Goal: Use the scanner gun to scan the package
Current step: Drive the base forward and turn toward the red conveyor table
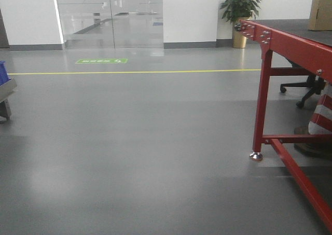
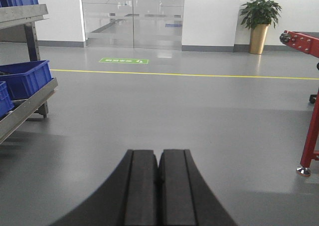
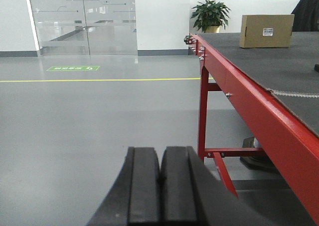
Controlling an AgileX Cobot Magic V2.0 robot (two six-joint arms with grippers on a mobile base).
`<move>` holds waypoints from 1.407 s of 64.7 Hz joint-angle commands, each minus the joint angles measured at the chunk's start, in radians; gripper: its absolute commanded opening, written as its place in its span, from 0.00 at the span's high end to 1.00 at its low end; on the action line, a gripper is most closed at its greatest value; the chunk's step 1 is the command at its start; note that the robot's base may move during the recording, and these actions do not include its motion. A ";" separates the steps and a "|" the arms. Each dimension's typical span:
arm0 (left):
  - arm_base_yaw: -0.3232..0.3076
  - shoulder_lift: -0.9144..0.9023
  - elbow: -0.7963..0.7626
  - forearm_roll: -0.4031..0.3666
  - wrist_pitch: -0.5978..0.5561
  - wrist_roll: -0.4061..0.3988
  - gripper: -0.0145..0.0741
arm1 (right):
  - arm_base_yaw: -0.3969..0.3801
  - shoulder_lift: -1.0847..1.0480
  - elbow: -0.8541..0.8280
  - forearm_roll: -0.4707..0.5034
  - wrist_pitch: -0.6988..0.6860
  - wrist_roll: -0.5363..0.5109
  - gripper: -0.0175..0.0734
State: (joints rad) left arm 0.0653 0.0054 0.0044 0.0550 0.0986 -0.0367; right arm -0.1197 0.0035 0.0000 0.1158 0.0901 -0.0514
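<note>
Brown package (image 3: 266,31) with white label (image 3: 267,32); surface (image 3: 249,101) red-framed, dark grey top; grey floor (image 1: 129,141), 1 yellow line (image 1: 129,71), green sign (image 1: 101,61); blue bins (image 2: 25,79).

Nothing is legible: the green floor sign (image 2: 123,61) (white marks) and the label (image 3: 268,32) on the package (image 3: 253,35) are blurred.

Front and both wrist views sit low, facing the glass doors (image 1: 109,17) (all share the potted plant (image 1: 239,5)).
</note>
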 commanded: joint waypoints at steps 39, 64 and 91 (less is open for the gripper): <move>-0.006 -0.005 -0.004 0.004 -0.018 -0.004 0.96 | 0.001 -0.003 0.000 -0.006 -0.017 0.000 0.98; -0.006 -0.005 -0.004 0.004 -0.018 -0.004 0.96 | 0.001 -0.003 0.000 -0.006 -0.017 0.000 0.98; -0.006 -0.005 -0.004 0.004 -0.018 -0.004 0.96 | 0.003 -0.003 0.000 -0.006 -0.017 0.000 0.98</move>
State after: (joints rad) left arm 0.0653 0.0054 0.0044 0.0550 0.0986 -0.0367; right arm -0.1178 0.0035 0.0000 0.1158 0.0901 -0.0514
